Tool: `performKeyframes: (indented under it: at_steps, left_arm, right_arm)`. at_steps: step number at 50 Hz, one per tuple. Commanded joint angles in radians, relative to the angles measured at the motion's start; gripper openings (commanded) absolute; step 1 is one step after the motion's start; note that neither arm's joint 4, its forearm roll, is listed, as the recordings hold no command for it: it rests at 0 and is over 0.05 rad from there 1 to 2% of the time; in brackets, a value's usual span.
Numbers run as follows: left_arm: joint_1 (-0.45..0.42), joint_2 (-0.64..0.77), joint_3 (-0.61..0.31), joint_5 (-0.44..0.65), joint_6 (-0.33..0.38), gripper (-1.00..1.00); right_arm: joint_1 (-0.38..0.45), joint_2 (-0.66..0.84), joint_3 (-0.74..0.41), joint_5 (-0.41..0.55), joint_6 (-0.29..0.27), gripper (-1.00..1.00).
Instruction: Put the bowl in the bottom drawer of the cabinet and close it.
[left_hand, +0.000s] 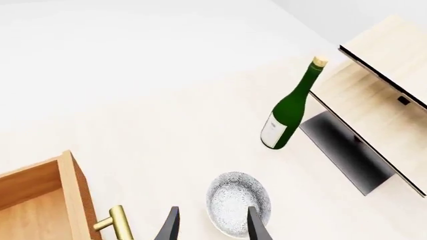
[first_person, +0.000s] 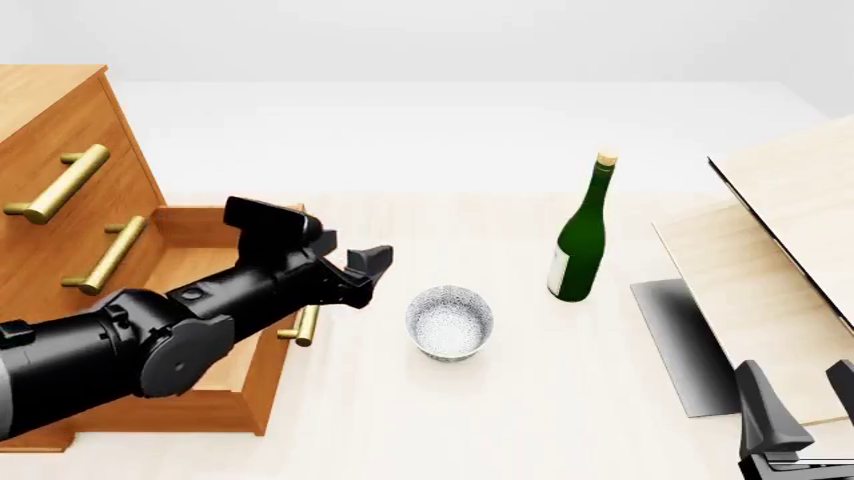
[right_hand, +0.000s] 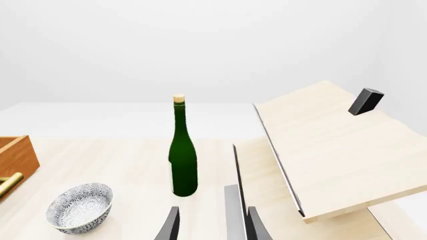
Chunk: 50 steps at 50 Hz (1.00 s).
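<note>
The left end effector (first_person: 358, 272) is lined up to grab the bowl (first_person: 450, 321).

Its fingers are spread wide with nothing in them, and the bowl sits on the worktop (first_person: 441, 420) just past its tips. The bottom drawer (first_person: 200, 262) is pulled out right beside it, ready for the bowl. The right end effector (right_hand: 208, 226) waits far off with its fingers apart, holding nothing, to the right of the green bottle (first_person: 583, 232).
</note>
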Motion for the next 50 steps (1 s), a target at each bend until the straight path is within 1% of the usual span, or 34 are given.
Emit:
performKeyframes:
  at_steps: [1,19,50]
  left_arm:
    - [-0.010,0.077,-0.064,0.028,-0.042,1.00]
    - [-0.013,0.165,-0.124,0.041,-0.077,1.00]
    - [0.007,0.333,-0.211,0.047,-0.112,1.00]
  right_arm:
    - [0.000,-0.001,0.000,0.001,0.000,1.00]
    - [0.000,-0.001,0.000,0.001,0.000,1.00]
    - [0.000,-0.001,0.000,0.001,0.000,1.00]
